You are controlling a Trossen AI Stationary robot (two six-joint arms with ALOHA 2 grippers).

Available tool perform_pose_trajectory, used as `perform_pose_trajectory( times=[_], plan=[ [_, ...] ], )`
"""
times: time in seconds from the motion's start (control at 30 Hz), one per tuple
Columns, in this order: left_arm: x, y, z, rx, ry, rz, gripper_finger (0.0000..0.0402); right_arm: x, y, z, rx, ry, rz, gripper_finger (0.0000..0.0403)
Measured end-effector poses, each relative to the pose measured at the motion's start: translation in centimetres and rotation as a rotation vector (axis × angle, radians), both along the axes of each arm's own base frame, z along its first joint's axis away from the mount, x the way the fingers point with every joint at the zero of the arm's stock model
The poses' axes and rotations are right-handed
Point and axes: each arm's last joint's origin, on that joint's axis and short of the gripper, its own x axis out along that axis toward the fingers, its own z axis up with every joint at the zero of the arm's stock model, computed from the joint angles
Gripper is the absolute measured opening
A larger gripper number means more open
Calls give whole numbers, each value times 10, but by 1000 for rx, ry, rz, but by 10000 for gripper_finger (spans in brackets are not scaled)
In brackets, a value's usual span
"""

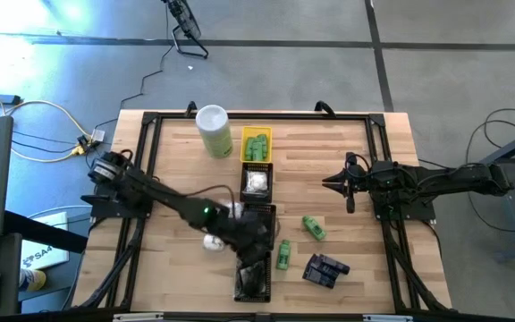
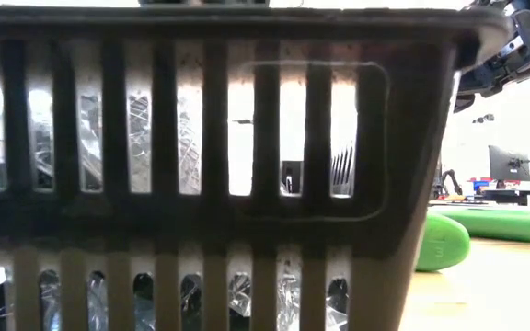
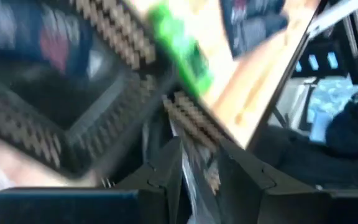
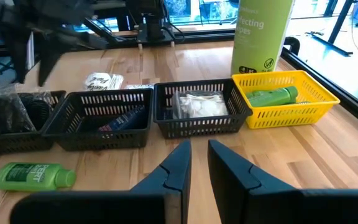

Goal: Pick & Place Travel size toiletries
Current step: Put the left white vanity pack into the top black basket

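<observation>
The left arm stretches diagonally across toward the near middle of the table, its left gripper [image 1: 256, 240] held low with fingers [image 3: 166, 168] narrowly parted, while the right gripper [image 1: 331, 182] waits at the right side, fingers [image 4: 179, 165] nearly together.

Bright green bottles [image 1: 314, 226], yellow tray [image 1: 256, 143], black slatted trays [image 1: 257, 182].

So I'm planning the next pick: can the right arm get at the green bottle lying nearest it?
Probably yes: the right gripper hangs above bare table, and the green bottle lies in the open with nothing between.
</observation>
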Motion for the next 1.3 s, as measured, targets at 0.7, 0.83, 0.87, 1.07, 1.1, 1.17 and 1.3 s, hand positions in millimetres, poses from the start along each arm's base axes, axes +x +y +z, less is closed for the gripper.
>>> perform_pose_trajectory(
  times=[0.7, 0.83, 0.87, 1.07, 1.1, 1.17, 1.3],
  plan=[
    [36, 98, 20, 713, -309, 0, 97, 0, -4, 4, -36, -41, -143, 46],
    [36, 108, 18, 742, -280, -8, 97, 0, -4, 4, -31, -47, -144, 46],
    [36, 110, 18, 766, -271, -26, 97, 1, -4, 5, -30, -50, -145, 46],
    [38, 124, 20, 821, -282, -32, 97, 1, -4, 7, -25, -74, -146, 46],
    [38, 127, 20, 824, -281, -26, 97, 1, -4, 7, -24, -74, -146, 46],
    [38, 131, 20, 821, -278, -12, 97, 1, -4, 7, -7, -76, -150, 46],
    [38, 138, 21, 820, -278, 10, 97, 1, -4, 7, -5, -77, -151, 46]
  ],
)
